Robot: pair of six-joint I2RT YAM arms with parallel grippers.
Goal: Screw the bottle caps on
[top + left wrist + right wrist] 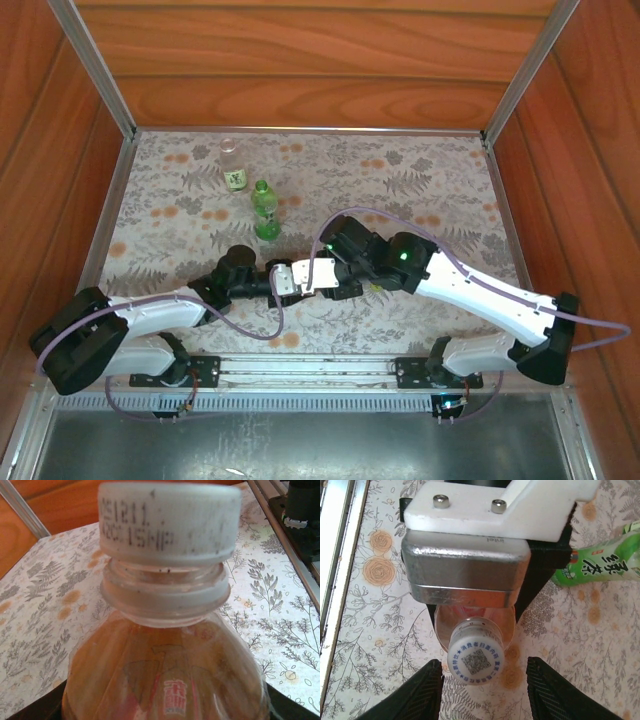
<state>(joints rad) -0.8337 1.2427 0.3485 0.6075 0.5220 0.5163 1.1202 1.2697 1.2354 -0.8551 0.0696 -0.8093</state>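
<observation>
1. Your left gripper (300, 278) is pinching the amber bottle (165, 670) near the table's front centre, neck tilting toward the right arm.
2. The white cap (475, 657) is sitting on the neck. Thread is showing beneath it, so I'm judging it not yet tight.
3. Your right gripper (485, 692) is hanging spread, one finger either side of the cap, neither touching it.
4. You're tightening this cap: next you're needing to close squarely on its rim, then twist.
5. The green bottle (605, 565) and clear bottle (233, 170) are waiting behind.

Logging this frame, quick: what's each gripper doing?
Left gripper: closed on the amber-liquid clear plastic bottle.
Right gripper: open, astride its round white plastic cap.
</observation>
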